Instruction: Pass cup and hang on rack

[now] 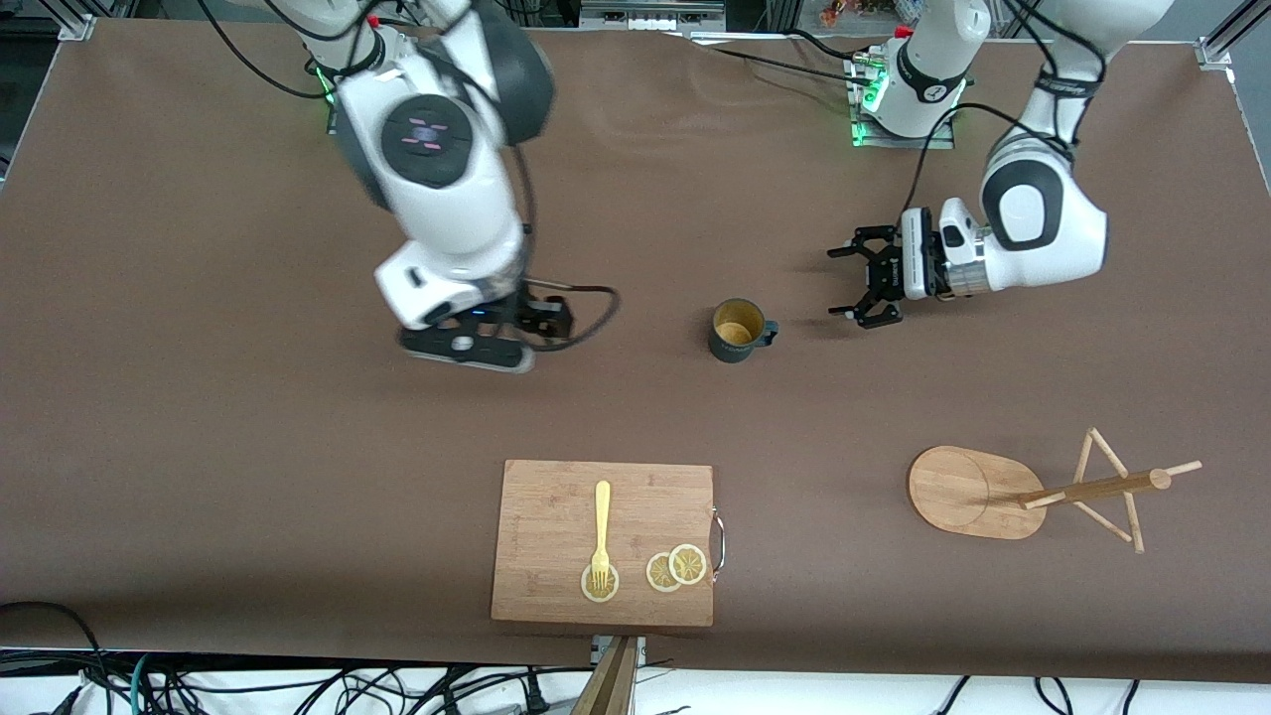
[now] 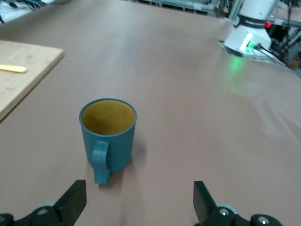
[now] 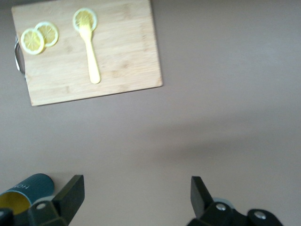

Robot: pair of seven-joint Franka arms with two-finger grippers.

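On table, upright teal cup (image 1: 738, 332)

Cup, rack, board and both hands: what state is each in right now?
cup: upright on the table, free.
rack: standing, pegs bare.
cutting board: flat, carrying a fork and lemon slices.
left hand: open beside the cup.
right hand: open, holding nothing.

Teal cup (image 1: 737, 333) with tan inside, pale wooden rack (image 1: 1033, 489), brown table (image 1: 199, 417).
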